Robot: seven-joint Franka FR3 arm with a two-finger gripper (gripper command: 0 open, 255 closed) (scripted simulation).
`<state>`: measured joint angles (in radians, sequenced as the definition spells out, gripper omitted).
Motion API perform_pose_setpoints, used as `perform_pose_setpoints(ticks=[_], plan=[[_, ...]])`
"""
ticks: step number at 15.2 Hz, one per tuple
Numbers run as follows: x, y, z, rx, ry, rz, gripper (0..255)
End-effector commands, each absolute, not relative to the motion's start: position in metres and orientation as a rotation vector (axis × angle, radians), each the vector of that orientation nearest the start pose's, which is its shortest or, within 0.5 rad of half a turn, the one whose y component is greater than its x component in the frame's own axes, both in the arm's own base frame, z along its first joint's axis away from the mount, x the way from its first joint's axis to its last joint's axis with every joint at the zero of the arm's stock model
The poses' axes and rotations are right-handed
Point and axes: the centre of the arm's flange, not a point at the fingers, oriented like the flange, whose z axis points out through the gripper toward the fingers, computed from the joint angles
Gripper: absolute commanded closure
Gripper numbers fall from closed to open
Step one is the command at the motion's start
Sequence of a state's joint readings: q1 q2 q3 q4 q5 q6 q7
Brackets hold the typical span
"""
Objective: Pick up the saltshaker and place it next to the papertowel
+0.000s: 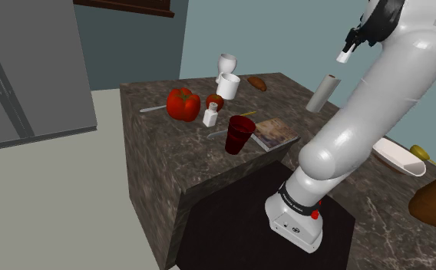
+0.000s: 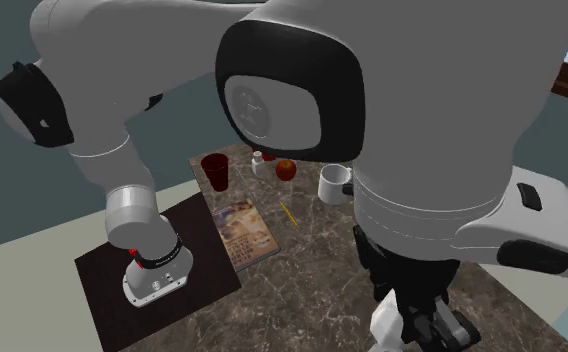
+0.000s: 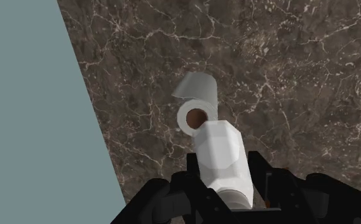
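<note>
Above the dark marble counter (image 3: pixel 287 76), over the white papertowel roll (image 3: pixel 198 105) near the counter's edge, the black gripper (image 3: pixel 227 175) hangs with its fingers pinched on a white faceted saltshaker (image 3: pixel 220 153), which is held aloft, clear of roll and counter.

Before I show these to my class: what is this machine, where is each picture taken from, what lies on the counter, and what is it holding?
It is a white robot arm on a stand. One picture looks down from beside the stand, one from close to the arm, one from a camera on its hand. The dark marbled counter carries a red pepper, an apple, a white mug, a red cup, a magazine and a paper towel roll. The end effector, the two-fingered grasping part, clasps a white shaker, with the roll just beyond it.
</note>
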<state>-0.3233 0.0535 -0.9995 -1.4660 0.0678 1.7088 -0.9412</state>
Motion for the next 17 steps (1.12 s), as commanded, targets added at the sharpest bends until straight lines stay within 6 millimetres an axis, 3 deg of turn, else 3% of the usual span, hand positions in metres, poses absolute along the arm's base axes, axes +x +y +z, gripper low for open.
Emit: perform_pose_setpoints(ticks=[1, 4, 17], plan=[[0.187, -0.565, 0.671, -3.261, 0.62, -0.19, 255], [0.222, -0.578, 0.671, -3.261, 0.62, -0.19, 255], [0.222, -0.578, 0.603, -3.261, 0.62, -0.19, 255]])
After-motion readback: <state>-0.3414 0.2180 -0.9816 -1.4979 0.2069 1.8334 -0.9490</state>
